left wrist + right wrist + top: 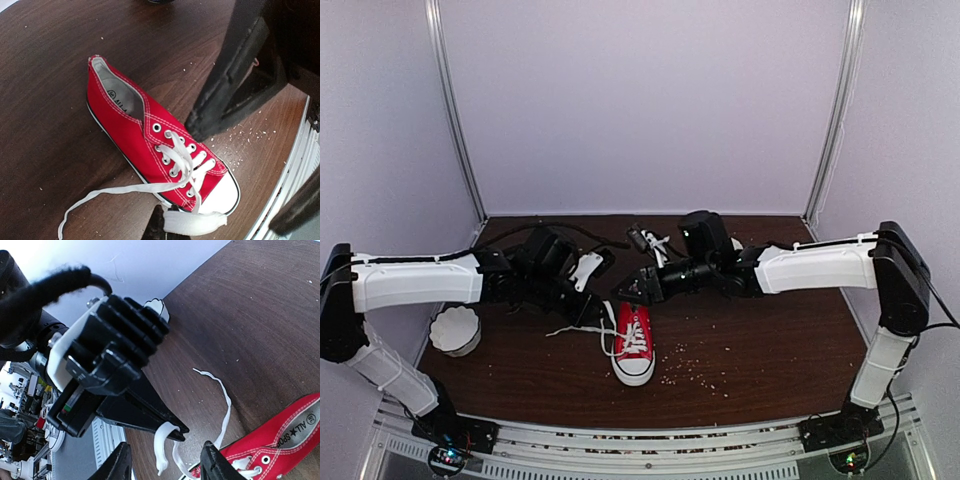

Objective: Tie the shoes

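The red sneaker (633,340) lies in the middle of the table, white toe cap toward the arm bases; it also shows in the left wrist view (150,145) and at the lower right of the right wrist view (280,440). My left gripper (594,312) (167,221) is shut on a folded white lace end (195,223) just off the toe. In the right wrist view the left gripper's tips (182,431) pinch that lace (162,445). My right gripper (628,292) (165,450) is open, its fingers either side of the held lace. The other lace (100,192) trails loose on the table.
A white bowl (455,330) stands at the table's left edge. Small black and white parts of the right gripper show at the back centre. Crumbs (710,372) are scattered right of the shoe. The right gripper's black body (235,85) hangs over the shoe.
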Available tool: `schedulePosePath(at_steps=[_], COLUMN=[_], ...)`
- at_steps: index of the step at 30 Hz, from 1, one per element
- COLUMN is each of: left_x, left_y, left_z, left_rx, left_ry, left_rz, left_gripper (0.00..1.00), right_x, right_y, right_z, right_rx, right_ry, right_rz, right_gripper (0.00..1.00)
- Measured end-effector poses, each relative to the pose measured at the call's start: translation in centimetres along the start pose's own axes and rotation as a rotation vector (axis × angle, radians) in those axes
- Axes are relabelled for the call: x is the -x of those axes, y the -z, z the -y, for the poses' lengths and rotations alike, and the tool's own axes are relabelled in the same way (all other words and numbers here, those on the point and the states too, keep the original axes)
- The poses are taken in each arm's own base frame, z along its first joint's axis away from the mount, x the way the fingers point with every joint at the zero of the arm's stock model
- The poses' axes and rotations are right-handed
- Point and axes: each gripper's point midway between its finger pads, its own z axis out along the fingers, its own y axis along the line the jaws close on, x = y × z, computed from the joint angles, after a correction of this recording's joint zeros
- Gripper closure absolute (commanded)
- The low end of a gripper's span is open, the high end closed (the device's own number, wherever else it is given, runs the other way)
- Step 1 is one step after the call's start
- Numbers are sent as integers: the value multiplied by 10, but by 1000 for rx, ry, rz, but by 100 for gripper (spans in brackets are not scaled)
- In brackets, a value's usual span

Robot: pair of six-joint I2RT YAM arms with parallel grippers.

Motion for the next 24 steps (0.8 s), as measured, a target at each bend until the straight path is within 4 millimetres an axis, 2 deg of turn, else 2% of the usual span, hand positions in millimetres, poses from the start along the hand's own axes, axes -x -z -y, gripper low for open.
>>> schedulePosePath(at_steps=[6, 10, 14, 17, 18, 21, 24], left_x=[3, 5, 7, 8, 9, 10, 11], left_y=[1, 2, 3, 4, 4, 4, 5], left_z=[-2, -3, -8, -8, -8, -7, -6], left_rx=[13, 19, 28, 29, 28, 23, 18], left_ry=[8, 9, 16, 17, 16, 15, 13], left_rz=[12, 22, 27, 32, 35, 40, 46], left_gripper=[100, 100, 100, 100, 100, 100, 100], right_x=[1, -5, -13, -15, -15, -13, -12], right_y=[-15, -22, -28, -28, -28, -29, -29], right_z=[-5, -3, 0, 0, 0, 0, 0], right_rx=[42, 56, 58, 58, 58, 56, 49], right_ry=[-45, -69, -84, -90, -89, -91, -82], right_rz=[29, 15, -6, -14, -15, -16, -18], right_gripper=[57, 59, 72, 73, 76, 98, 100])
